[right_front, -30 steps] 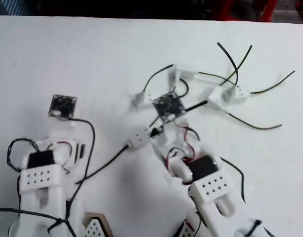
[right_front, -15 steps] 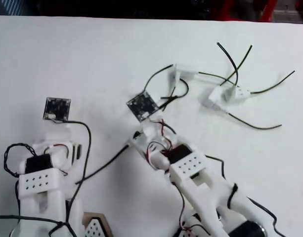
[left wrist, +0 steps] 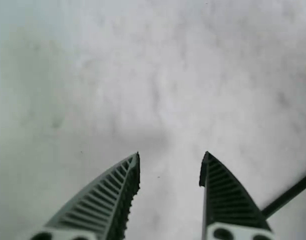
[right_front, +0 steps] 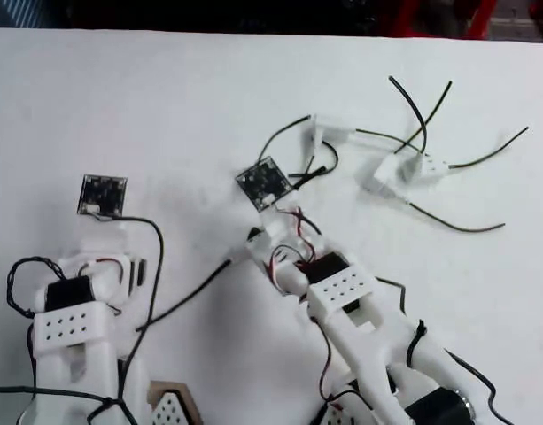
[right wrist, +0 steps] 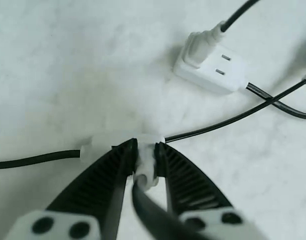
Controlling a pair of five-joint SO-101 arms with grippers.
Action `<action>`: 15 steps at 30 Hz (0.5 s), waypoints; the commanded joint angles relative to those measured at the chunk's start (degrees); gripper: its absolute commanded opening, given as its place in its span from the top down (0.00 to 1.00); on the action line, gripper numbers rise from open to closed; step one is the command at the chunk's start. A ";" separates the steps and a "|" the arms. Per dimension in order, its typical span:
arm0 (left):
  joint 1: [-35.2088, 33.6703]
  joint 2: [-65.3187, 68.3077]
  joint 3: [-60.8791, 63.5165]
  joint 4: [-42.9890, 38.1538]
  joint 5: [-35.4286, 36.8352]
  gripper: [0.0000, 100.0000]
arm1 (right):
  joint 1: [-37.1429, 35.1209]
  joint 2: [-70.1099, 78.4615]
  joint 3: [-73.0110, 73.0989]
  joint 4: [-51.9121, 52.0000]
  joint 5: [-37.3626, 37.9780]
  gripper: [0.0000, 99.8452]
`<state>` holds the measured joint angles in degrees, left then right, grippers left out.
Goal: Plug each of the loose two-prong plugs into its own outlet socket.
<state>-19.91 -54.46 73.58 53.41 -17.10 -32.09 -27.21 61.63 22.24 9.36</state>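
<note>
A: Right, eyes on the right gripper [right wrist: 145, 147]: fingers pinched tight on a white plug [right wrist: 144, 165], low over the middle of the table [right_front: 165, 106].

B: Solid grip, I'd say. A black cord [right wrist: 33, 160] trails off one end of that white piece and another runs off the other side. I can't tell whether that's one joined pair or two things crossing.

A: And just beyond the fingertips, apart from the plug, lies an outlet socket [right wrist: 212, 67], two of its slots bare.

B: So that one's only partly filled. There's a white fitting on its end with a cord, which is another plug.

A: Left gripper [left wrist: 170, 170]?

B: Fingers spread, nothing between them, hanging over bare table toward the left edge. It has no part in this so far as I can judge.

A: Out toward the far edge, on the right side, more white fittings [right_front: 398, 173] sit in a tangle of cords.

B: They're too small to say whether any is mated. My read is partway through. One plug is in hand but not seated, the nearest socket is right under the fingertips, and the outlet beyond already has a plug in it. Next job: push the plug home in the socket under the fingers.
</note>
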 commanded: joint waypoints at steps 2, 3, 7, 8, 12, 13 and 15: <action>-0.66 -1.19 -0.18 -1.05 0.70 0.80 | 0.66 0.04 -2.55 -1.45 0.35 0.98; -0.66 -1.19 -0.18 -1.05 0.70 0.80 | 0.66 0.04 -2.46 -1.45 0.35 0.98; -0.66 -1.19 -0.18 -1.05 0.70 0.80 | 0.66 0.04 -2.37 -1.19 0.35 0.98; -0.66 -1.19 -0.18 -1.05 0.70 0.80 | 0.66 0.04 -2.29 -1.10 0.35 0.98; -0.66 -1.19 -0.09 -1.05 0.70 0.80 | 1.63 0.04 -2.29 -1.10 0.35 0.98; -0.66 -1.19 -0.09 -1.05 0.70 0.80 | 1.89 0.13 -2.29 -1.01 0.35 0.98; -0.66 -1.19 -0.09 -1.05 0.70 0.80 | 2.42 0.40 -2.37 0.31 0.53 0.98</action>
<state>-19.91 -54.46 73.58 53.41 -17.10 -30.95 -26.86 61.63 21.71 9.36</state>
